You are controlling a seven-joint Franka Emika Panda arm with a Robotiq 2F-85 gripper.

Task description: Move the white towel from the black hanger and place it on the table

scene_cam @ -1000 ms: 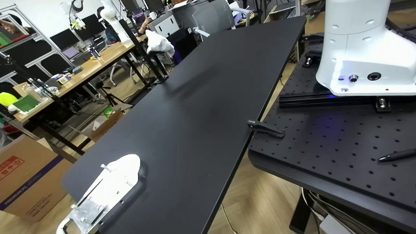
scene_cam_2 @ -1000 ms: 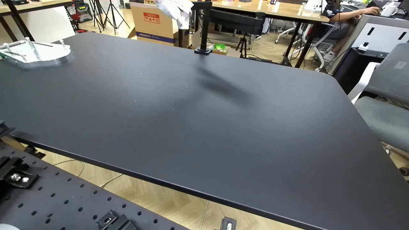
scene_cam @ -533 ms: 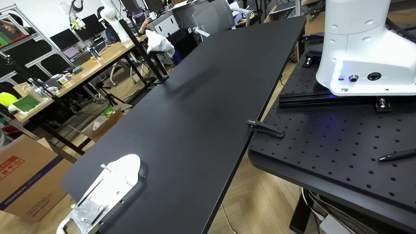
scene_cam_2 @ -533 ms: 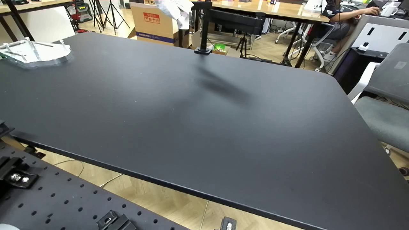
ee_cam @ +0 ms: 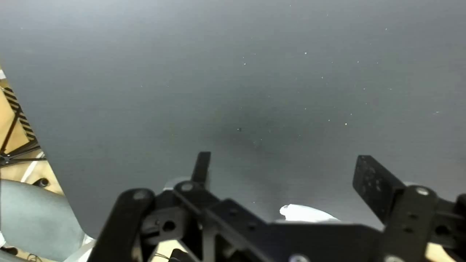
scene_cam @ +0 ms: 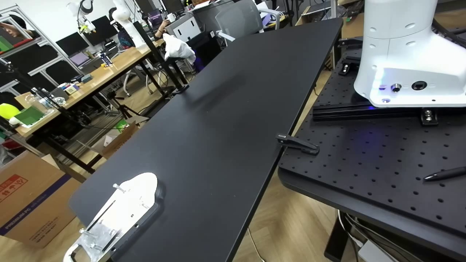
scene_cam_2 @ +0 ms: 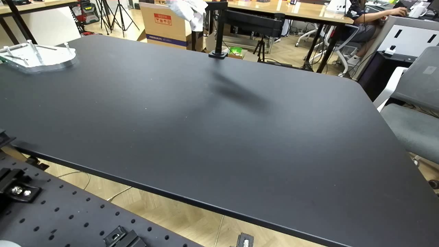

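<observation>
I have the end effector [ee_cam: 284, 157] above the table [ee_cam: 218, 91], its two fingers [ee_cam: 376, 183] spread wide, dark tabletop showing through the gap between them. In my wrist view a white shape [ee_cam: 305, 214] pokes out between 4 and 5 o'clock, partly hidden behind the end effector — I can't tell what it is. At 8 o'clock there, past the table's edge, I see a gray chair [ee_cam: 40, 218].

In an exterior view the white towel [scene_cam_2: 192, 13] hangs on the black hanger [scene_cam_2: 219, 37], between 11 and 12 o'clock, its top cut off by the frame; the hanger's foot meets the table's edge at 12. Behind the towel, toward 11, stands a cardboard box [scene_cam_2: 171, 31].

In an exterior view the arm's white base [scene_cam: 407, 54] stands at 2 o'clock on a black board full of holes [scene_cam: 349, 174]. A black pen-shaped item [scene_cam: 446, 174] lies on that board between 3 and 4 o'clock, and a black clamp [scene_cam: 298, 144] spans board and table edge nearer the middle. On the table at 8 o'clock rests a pale plate with pegs [scene_cam: 134, 203] — its near end out of frame.
</observation>
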